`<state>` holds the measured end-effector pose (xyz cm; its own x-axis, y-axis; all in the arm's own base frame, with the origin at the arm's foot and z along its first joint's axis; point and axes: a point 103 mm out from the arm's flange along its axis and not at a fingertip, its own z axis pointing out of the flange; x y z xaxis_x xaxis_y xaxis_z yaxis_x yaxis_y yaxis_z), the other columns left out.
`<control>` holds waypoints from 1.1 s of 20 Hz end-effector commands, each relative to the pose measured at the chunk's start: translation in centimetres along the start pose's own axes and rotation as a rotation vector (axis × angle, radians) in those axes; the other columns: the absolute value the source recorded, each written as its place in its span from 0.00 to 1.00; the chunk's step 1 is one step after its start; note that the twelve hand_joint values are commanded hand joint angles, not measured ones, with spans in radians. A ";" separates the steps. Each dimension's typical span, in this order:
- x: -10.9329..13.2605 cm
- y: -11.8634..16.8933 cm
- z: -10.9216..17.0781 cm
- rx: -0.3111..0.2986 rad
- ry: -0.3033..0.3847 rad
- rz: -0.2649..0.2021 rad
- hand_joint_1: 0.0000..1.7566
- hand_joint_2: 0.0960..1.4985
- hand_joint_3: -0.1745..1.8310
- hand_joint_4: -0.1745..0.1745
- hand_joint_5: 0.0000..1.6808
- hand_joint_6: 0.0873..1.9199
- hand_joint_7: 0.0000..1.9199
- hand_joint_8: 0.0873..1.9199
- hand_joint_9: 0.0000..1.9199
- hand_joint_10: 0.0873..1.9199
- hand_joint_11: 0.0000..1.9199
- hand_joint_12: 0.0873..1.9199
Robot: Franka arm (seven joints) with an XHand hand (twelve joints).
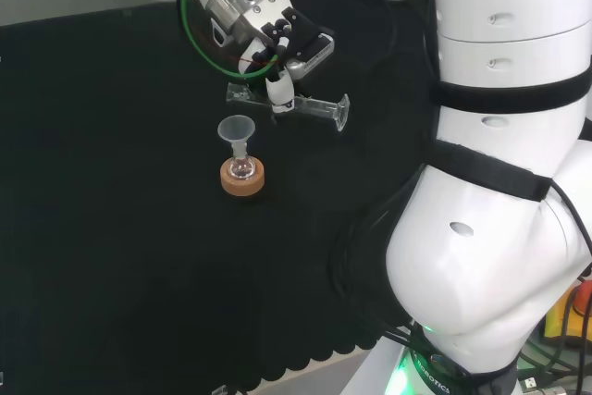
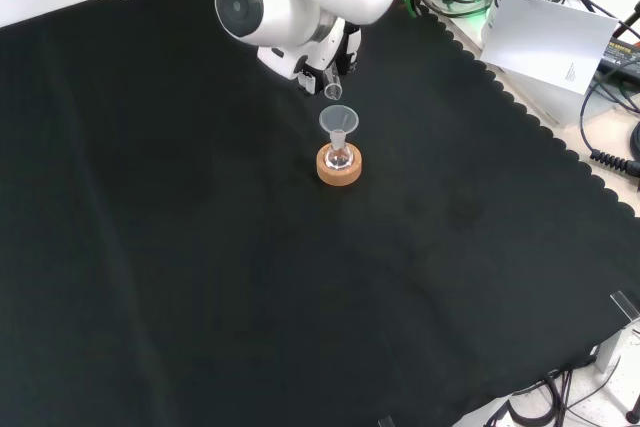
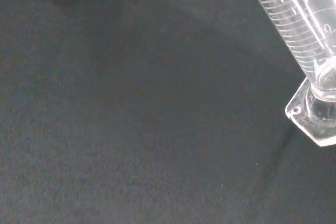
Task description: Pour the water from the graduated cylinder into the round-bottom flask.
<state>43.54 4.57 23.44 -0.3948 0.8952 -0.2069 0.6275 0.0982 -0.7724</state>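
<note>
The black and white hand (image 1: 277, 43) has its fingers curled round a clear plastic graduated cylinder (image 1: 289, 102), gripping it near mid-length and carrying it almost level above the black-cloth tabletop (image 1: 111, 228). In the head view the cylinder's flat base (image 1: 343, 111) points right and its mouth points left. In the front view the mouth (image 2: 332, 91) hangs just above and slightly behind a small clear funnel (image 2: 338, 121). The funnel sits in the neck of a small round-bottom glass flask (image 2: 340, 158) resting on a tan cork ring stand (image 2: 339, 168). Whether water remains inside the cylinder cannot be told. To pour well, I judge the lip should stay over the funnel's bowl, tipping slowly so nothing overshoots, without knocking the funnel.
</note>
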 end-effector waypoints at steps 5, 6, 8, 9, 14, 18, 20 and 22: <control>0.8 0.1 -1.1 -0.131 0.138 -0.040 0.70 0.78 0.09 0.00 0.49 0.62 0.44 0.62 0.71 0.00 0.61 0.38; 0.7 0.1 -1.1 -0.148 0.152 -0.048 0.70 0.78 0.09 0.00 0.49 0.62 0.44 0.62 0.71 0.00 0.61 0.38; 0.8 0.1 -1.3 -0.184 0.175 -0.066 0.70 0.78 0.09 0.00 0.49 0.62 0.44 0.62 0.71 0.00 0.61 0.38; 0.5 0.0 -1.2 -0.202 0.186 -0.075 0.70 0.78 0.09 0.00 0.49 0.62 0.44 0.62 0.71 0.00 0.61 0.38; -1.5 -0.6 -0.3 -0.294 0.237 -0.106 0.70 0.78 0.09 0.00 0.49 0.62 0.44 0.62 0.71 0.00 0.61 0.38; -2.8 -0.8 0.3 -0.326 0.243 -0.110 0.70 0.78 0.09 0.00 0.49 0.62 0.44 0.62 0.71 0.00 0.61 0.38; -3.2 -0.8 0.6 -0.346 0.254 -0.116 0.70 0.78 0.09 0.00 0.49 0.62 0.44 0.62 0.71 0.00 0.61 0.38; -3.5 -0.6 0.7 -0.369 0.269 -0.123 0.70 0.78 0.09 0.00 0.49 0.62 0.44 0.62 0.71 0.00 0.61 0.38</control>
